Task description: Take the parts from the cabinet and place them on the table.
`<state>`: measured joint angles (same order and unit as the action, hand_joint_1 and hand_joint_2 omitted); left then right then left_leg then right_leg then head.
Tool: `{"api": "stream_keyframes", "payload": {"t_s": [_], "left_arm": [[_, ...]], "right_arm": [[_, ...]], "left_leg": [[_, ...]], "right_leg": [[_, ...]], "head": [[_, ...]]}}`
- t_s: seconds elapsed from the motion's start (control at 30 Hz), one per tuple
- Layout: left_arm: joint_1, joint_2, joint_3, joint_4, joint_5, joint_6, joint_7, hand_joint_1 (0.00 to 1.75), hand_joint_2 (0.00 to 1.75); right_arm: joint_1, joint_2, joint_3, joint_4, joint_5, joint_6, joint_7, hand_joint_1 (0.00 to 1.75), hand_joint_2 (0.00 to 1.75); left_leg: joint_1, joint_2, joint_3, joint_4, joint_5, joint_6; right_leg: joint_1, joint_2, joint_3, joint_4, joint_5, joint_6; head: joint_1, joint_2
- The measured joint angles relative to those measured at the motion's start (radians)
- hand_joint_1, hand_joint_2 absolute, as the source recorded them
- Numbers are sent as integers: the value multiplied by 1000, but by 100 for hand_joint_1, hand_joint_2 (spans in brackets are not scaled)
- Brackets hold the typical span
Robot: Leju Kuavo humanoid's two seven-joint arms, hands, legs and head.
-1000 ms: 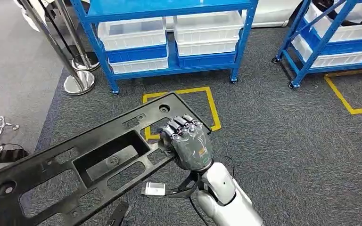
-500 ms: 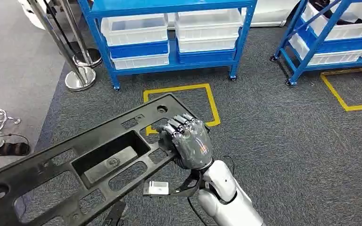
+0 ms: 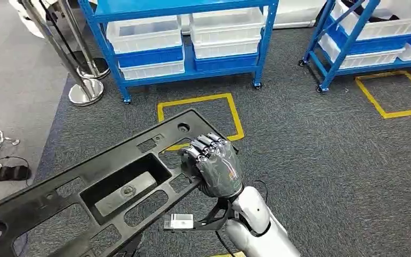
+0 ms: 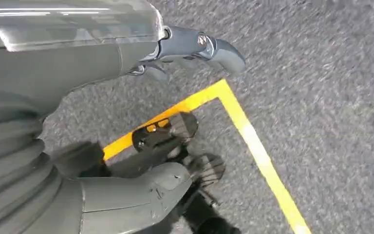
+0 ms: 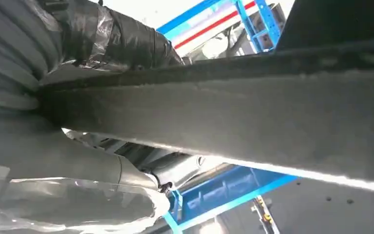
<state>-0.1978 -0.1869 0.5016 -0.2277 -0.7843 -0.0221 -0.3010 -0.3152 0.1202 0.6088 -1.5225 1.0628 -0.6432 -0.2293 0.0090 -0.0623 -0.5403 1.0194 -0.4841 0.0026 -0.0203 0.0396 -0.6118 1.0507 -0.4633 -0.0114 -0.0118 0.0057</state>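
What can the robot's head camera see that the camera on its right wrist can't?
Only the head view shows most of the long black part with its cut-out holes, the grey carpet, the yellow floor square, the white bins and the metal stand. Only the right wrist view shows the part's edge from very close, crossing the picture. Both show the right robot hand gripping the part, and a blue rack.

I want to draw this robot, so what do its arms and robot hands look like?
The right robot hand is dark grey and shiny, with silvery knuckles and a small coloured mark on its back. Its arm is smooth white, with thin black cables at the wrist. The left robot hand has a grey ribbed cover and a thick grey thumb.
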Motion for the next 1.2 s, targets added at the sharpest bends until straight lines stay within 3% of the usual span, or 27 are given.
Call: {"api": "stream_keyframes", "payload": {"t_s": [0.1,0.13,0.17,0.2,0.27,0.3,0.33,0.37,0.43,0.47,0.5,0.6,0.63,0.67,0.7,0.77,0.8,0.83,0.87,0.9,0.93,0.97,1.0,1.07,1.13,1.17,1.2], "left_arm": [[-1,-5,0,0,6,-5,-2,0,175],[-1,-9,0,0,7,-7,-3,0,175],[-2,-10,0,0,7,-7,-4,0,175],[-3,-13,0,0,8,-10,-5,0,175],[0,-14,0,0,8,-10,-5,0,175],[1,-14,0,0,8,-11,-5,0,175],[1,-14,0,0,8,-11,-5,0,175],[1,-15,0,0,8,-12,-5,0,175],[0,-18,0,0,8,-12,-5,0,175],[0,-18,0,0,8,-12,-5,0,175],[-2,-18,0,0,8,-12,-5,0,175],[0,-18,0,0,6,-13,-9,0,175],[-1,-18,0,0,5,-12,-11,0,175],[-2,-18,0,0,2,-10,-11,0,175],[-2,-18,0,0,-1,-9,-10,0,175],[1,-16,0,0,-5,-6,-9,0,175],[1,-16,0,0,-5,-6,-8,0,175],[1,-15,0,0,-5,-6,-8,0,175],[0,-15,0,0,-4,-6,-8,0,175],[-2,-15,0,0,-4,-6,-10,0,175],[-4,-15,0,0,-3,-6,-11,0,175],[-6,-15,0,0,-3,-6,-11,0,175],[-5,-13,0,0,-3,-6,-13,0,175],[-7,-15,0,0,-3,-5,-14,0,175],[-10,-16,0,0,-2,-4,-18,0,175],[-10,-17,0,0,-2,-3,-20,0,175],[-11,-18,1,0,-1,-3,-22,0,175]], "right_arm": [[-1,0,5,-2,1,-1,0,175,175],[0,-2,5,-6,1,-1,0,175,175],[-4,-2,5,-8,1,-1,0,175,175],[-5,-3,5,-8,1,-1,-2,175,175],[-3,-3,5,-9,1,-1,-3,175,175],[-2,-5,5,-9,1,-1,-3,175,175],[-2,-7,5,-9,1,-1,-3,175,175],[-1,-10,5,-9,1,-1,-2,175,175],[-2,-11,5,-10,1,-1,-3,175,175],[-3,-11,5,-10,1,-1,-3,175,175],[-3,-11,5,-11,1,-1,-3,175,175],[-2,-11,5,-13,0,-2,-2,175,175],[-2,-11,5,-14,-1,-3,-2,175,175],[-2,-11,5,-15,-2,-3,-2,175,175],[-2,-11,5,-16,-3,-3,-2,175,175],[0,-11,5,-18,-3,-3,-2,175,175],[0,-11,5,-18,-3,-3,-2,175,175],[0,-11,5,-18,-2,-3,-2,175,175],[0,-11,5,-18,-2,-3,-2,175,175],[-1,-11,5,-22,-2,-3,-2,175,175],[-2,-11,5,-28,-2,-2,-2,175,175],[-4,-11,5,-33,-2,-2,-2,175,175],[-9,-11,5,-35,-3,-2,-2,175,175],[-8,-12,5,-41,-4,-2,-2,175,175],[-8,-14,5,-53,-4,-2,0,175,175],[-8,-16,5,-55,-4,-2,0,175,175],[-12,-18,5,-57,-4,-2,-2,175,175]], "left_leg": [[-4,24,3,-16,5,9],[11,38,9,-36,18,18],[5,45,10,-43,24,23],[4,57,7,-42,27,28],[1,77,-1,-37,27,29],[-1,88,-6,-33,26,29],[-1,97,-11,-27,26,29],[-1,108,-15,-22,24,29],[-1,123,-19,-7,16,23],[-5,129,-22,-1,12,18],[-12,133,-27,12,6,12],[-10,157,-25,8,9,3],[-6,145,-31,14,-1,-6],[-4,111,-35,35,-24,-11],[-2,89,-58,95,-67,-14],[-1,75,-122,247,-139,-18],[-1,73,-144,298,-150,-17],[-1,73,-145,301,-136,-14],[-2,71,-126,263,-104,-9],[-2,65,-89,187,-59,-2],[-4,44,-43,91,-9,8],[-4,-6,-20,32,0,18],[-2,-26,-14,22,4,22],[-9,-9,-13,16,3,24],[-2,21,0,-27,14,29],[-1,37,7,-41,24,32],[-1,47,7,-47,27,36]], "right_leg": [[-2,26,-4,-13,16,23],[-2,16,-7,-4,8,25],[6,-12,-22,20,-16,27],[4,-24,-53,82,-58,28],[5,-29,-115,223,-123,32],[5,-30,-134,265,-130,33],[5,-31,-129,260,-114,33],[5,-37,-100,210,-79,32],[5,-64,-4,46,-5,27],[15,-107,13,9,-29,21],[15,-97,8,4,-19,10],[19,-64,-1,6,-13,-4],[12,-57,1,0,-7,-12],[11,-51,-1,-1,-4,-17],[10,-43,-3,-1,-2,-21],[12,-23,-8,0,1,-25],[14,-12,-10,1,3,-26],[14,0,-11,2,5,-25],[15,13,-12,3,6,-24],[16,26,-11,3,7,-23],[17,38,-10,3,8,-21],[12,46,-12,2,10,-18],[14,57,-17,3,15,-10],[2,77,-26,-1,24,4],[11,99,-27,-15,36,24],[13,54,-35,-1,20,23],[15,13,-58,46,-17,24]], "head": [[1,0],[1,0],[1,0],[1,0],[1,0],[1,0],[1,0],[1,0],[1,0],[1,0],[0,0],[1,0],[1,0],[1,0],[0,0],[1,0],[1,0],[1,0],[1,0],[1,0],[1,0],[1,0],[1,0],[1,0],[1,0],[1,0],[1,0]]}}
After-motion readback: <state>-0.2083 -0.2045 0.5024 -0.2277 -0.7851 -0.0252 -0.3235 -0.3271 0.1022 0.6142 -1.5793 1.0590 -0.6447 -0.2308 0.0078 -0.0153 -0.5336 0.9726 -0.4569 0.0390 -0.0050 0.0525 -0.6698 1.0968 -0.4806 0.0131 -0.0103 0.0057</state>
